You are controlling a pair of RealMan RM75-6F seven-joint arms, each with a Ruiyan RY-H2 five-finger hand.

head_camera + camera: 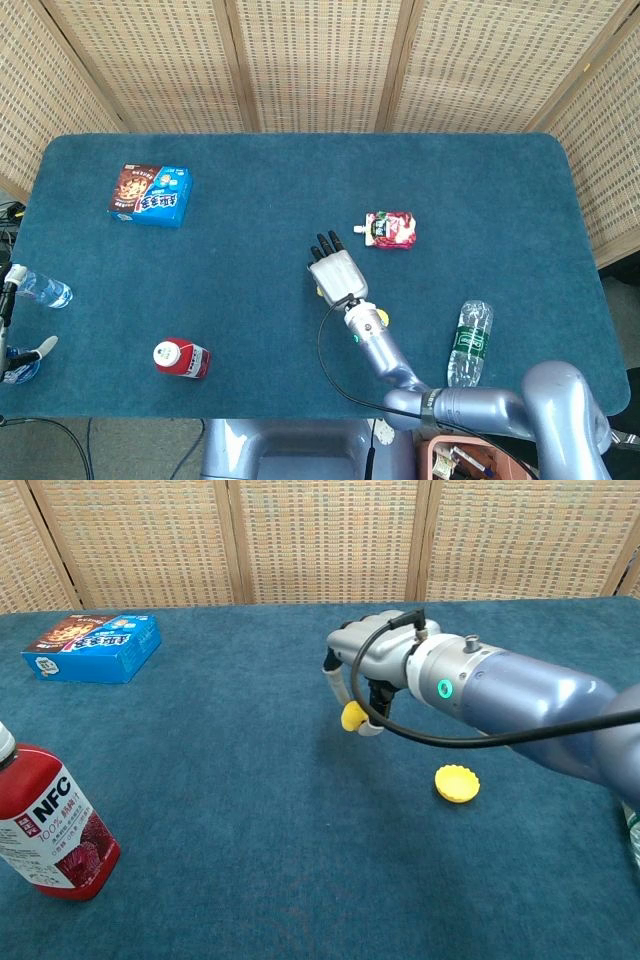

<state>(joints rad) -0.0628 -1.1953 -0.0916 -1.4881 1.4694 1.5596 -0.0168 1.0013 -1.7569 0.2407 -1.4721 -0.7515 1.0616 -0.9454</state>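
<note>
- A small yellow piece (352, 717) is pinched in the fingertips of the right hand (365, 670), lifted clear of the tabletop (220, 810).
- A yellow cap (457, 782) lies on the cloth near that hand.
- A red pouch (391, 230) lies just beyond the hand.

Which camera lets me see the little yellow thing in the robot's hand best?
The chest view. There the small yellow piece shows clearly, pinched under the right hand and lifted off the blue table. In the head view the hand covers it from above, so only a yellow sliver peeks out.
</note>
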